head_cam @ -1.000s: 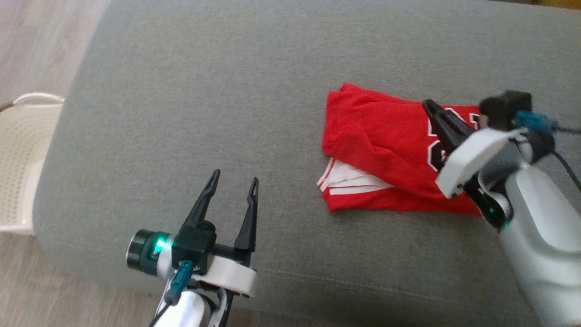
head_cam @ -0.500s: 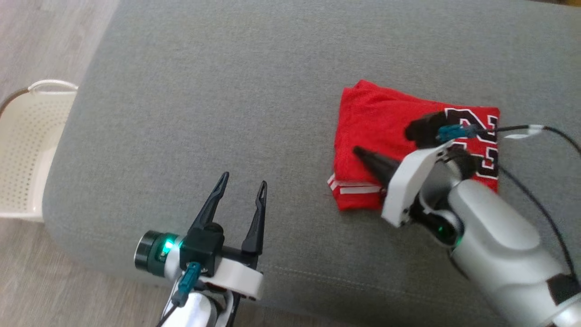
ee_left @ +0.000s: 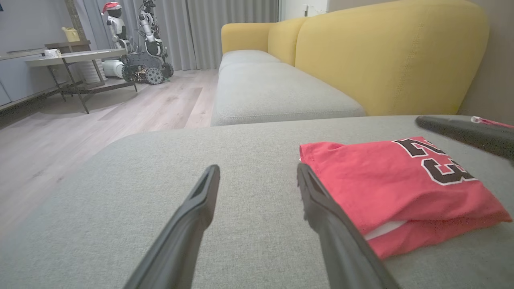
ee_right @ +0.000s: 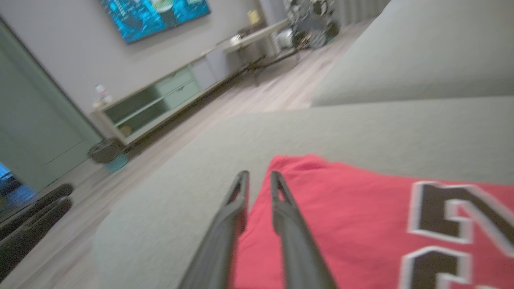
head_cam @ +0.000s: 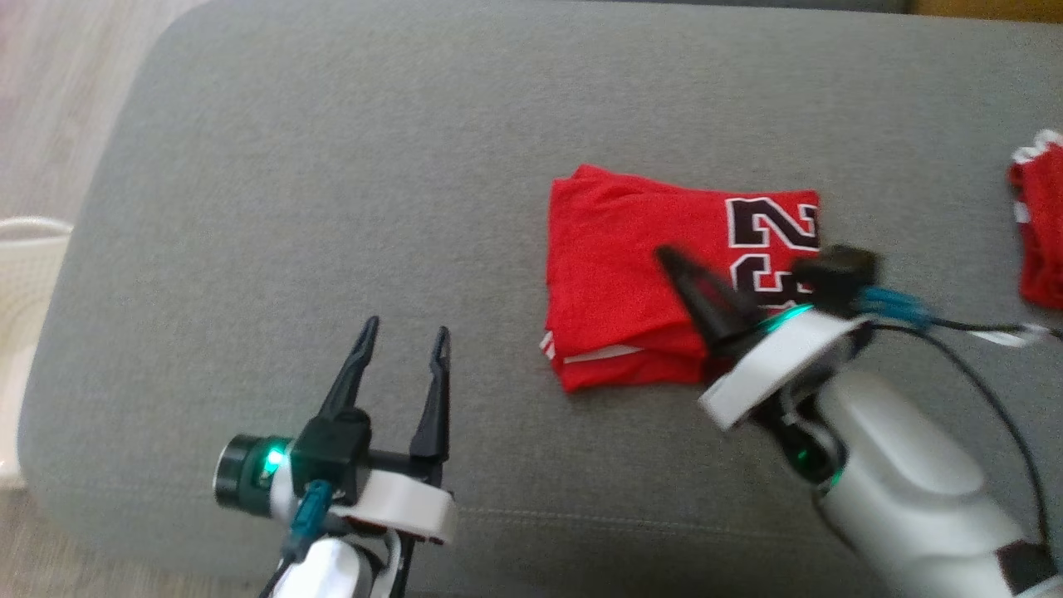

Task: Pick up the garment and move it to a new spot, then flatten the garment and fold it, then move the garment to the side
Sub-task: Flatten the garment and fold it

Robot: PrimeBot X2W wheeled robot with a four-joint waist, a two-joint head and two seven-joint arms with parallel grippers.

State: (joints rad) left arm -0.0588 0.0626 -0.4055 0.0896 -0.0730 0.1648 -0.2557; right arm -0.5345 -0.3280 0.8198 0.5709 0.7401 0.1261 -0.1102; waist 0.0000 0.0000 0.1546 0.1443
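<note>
The garment [head_cam: 623, 274] is a red jersey with black-and-white numbers, lying folded on the grey sofa cushion [head_cam: 332, 166]. My right gripper [head_cam: 668, 253] hovers low over its middle, pointing toward its far left corner. In the right wrist view the right gripper [ee_right: 259, 174] has its fingers a narrow gap apart, with nothing between them, above the garment [ee_right: 361, 224]. My left gripper [head_cam: 406, 325] stands open over bare cushion to the garment's left. In the left wrist view the left gripper [ee_left: 258, 167] has its right finger next to the garment [ee_left: 393, 188].
A second red cloth [head_cam: 1038, 241] lies at the cushion's right edge. A white perforated basket [head_cam: 17, 274] stands on the floor beyond the left edge. A yellow backrest [ee_left: 381, 60] rises behind the seat. The cushion's front edge [head_cam: 581, 519] runs close to both arms.
The head view has shifted. My right gripper has swung from the garment's right part to over its middle, and its fingers have parted slightly. The garment lies more neatly folded. The left gripper is unchanged.
</note>
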